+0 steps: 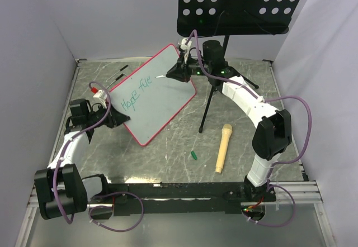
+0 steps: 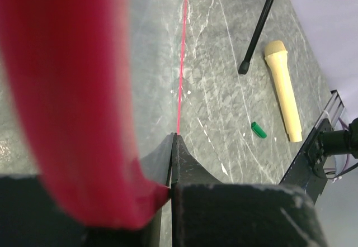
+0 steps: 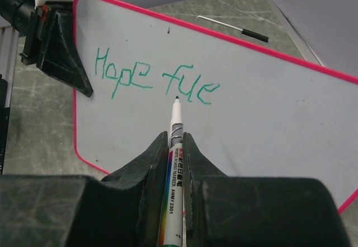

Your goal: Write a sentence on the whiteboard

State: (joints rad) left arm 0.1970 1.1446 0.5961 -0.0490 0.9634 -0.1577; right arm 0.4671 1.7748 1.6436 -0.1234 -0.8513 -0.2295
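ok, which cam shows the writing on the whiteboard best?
Right wrist. The writing is large and sharp there, teal "Hope fue" legible, with the marker tip at the letters. Top external shows it small and slanted. Left wrist shows only the whiteboard as a blurred red frame edge, no letters.

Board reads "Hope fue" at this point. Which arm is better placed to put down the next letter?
Right. The right claw is shut on the marker, tip right by the unfinished sentence. The left claw is clamped on the whiteboard edge, steadying it.
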